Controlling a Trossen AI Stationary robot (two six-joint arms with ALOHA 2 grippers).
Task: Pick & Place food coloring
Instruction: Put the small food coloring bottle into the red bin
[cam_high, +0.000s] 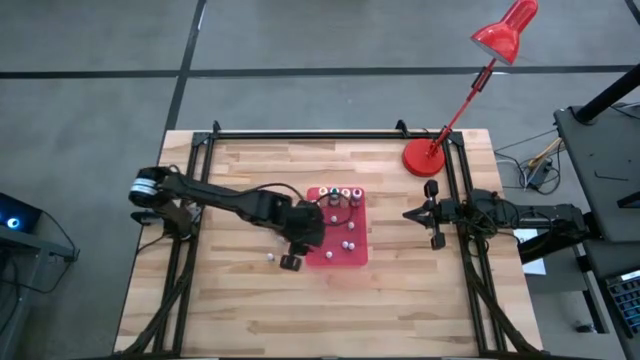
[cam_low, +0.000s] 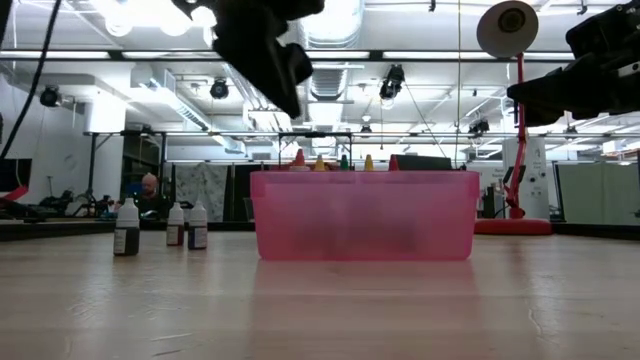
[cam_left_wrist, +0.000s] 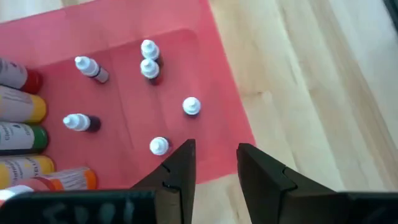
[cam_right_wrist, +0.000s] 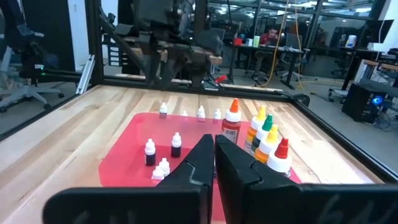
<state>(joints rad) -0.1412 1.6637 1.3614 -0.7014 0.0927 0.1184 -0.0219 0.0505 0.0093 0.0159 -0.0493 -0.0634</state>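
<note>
Hovering over the near corner of the red tray (cam_high: 358, 255), my left gripper (cam_left_wrist: 214, 163) has its fingers parted with nothing between them; in my wrist view only tray edge and bare wood show in the gap. On the high view, my left gripper (cam_high: 294, 258) sits at about seven o'clock from the tray's middle, over its edge.

Inside the tray, several small food coloring bottles (cam_left_wrist: 159, 145) with white caps stand, two of them right against each other, the closest just ahead of my fingertips. A row of larger bottles (cam_left_wrist: 22, 112) with red, yellow, green and orange caps lines the far side of the tray.

Out on the table (cam_high: 250, 310), at roughly nine o'clock from the tray, a few more small bottles (cam_low: 126, 228) stand on the wood; the low view shows three of them upright in a loose group.

My right gripper (cam_right_wrist: 214, 163) waits shut and empty at three o'clock, well apart from the tray.

I judge that I am between placements. The next move calls for swinging out toward nine o'clock, lining my open fingers around one loose bottle, and closing gently on its small body without toppling its neighbours.
</note>
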